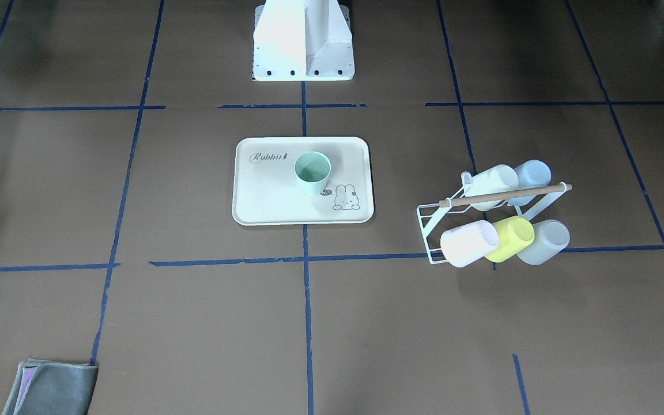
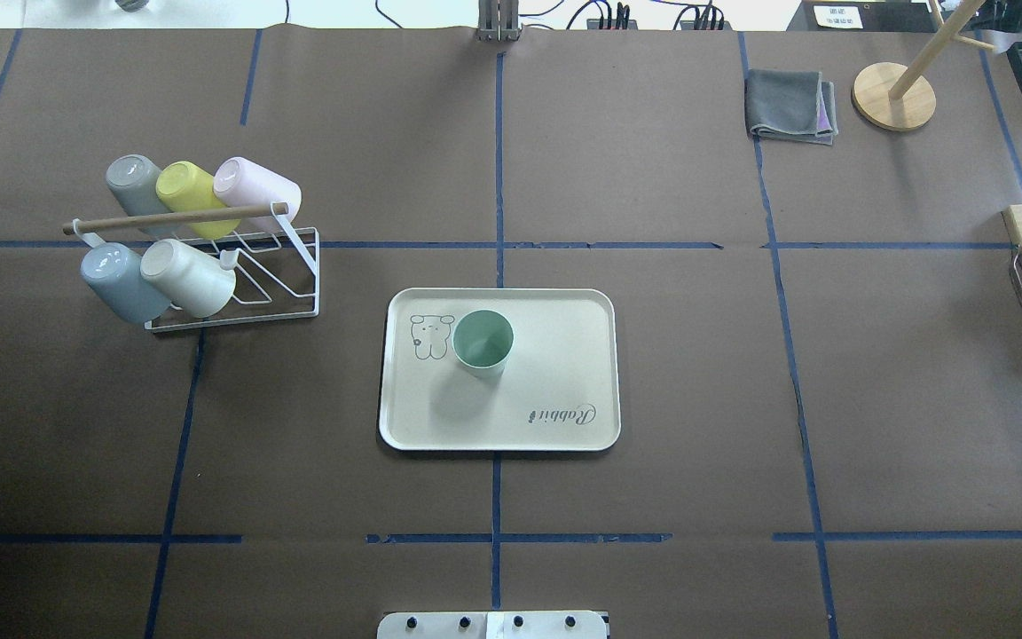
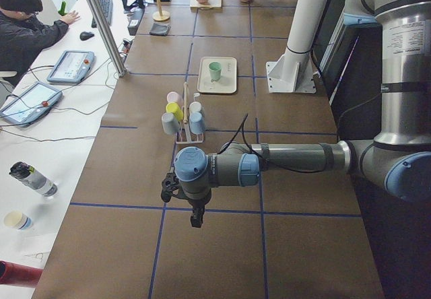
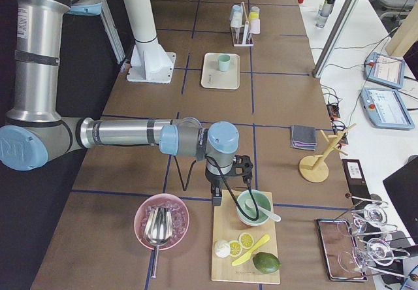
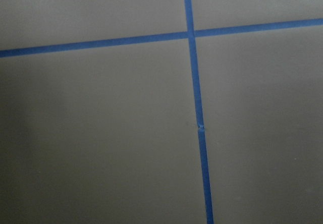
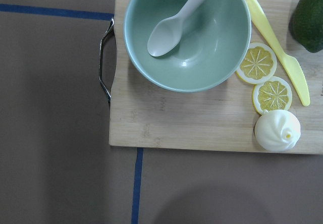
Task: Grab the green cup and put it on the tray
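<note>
- The cup (image 1: pixel 312 172) stands upright on the tray (image 1: pixel 263 196), so the placing looks done imo.
- Both the left gripper (image 3: pixel 195 219) and right gripper (image 4: pixel 217 200) hang well apart from it; can't tell if they're spread or pressed together.
- Next: probably nothing, arms just park.

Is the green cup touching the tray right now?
Touching. The overhead view shows the green cup standing upright on the tray, inside its rim, with its base resting flat beside the bunny drawing.

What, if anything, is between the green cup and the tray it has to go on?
Nothing visible. The green cup already stands upright on the tray, right beside the bunny drawing.
</note>
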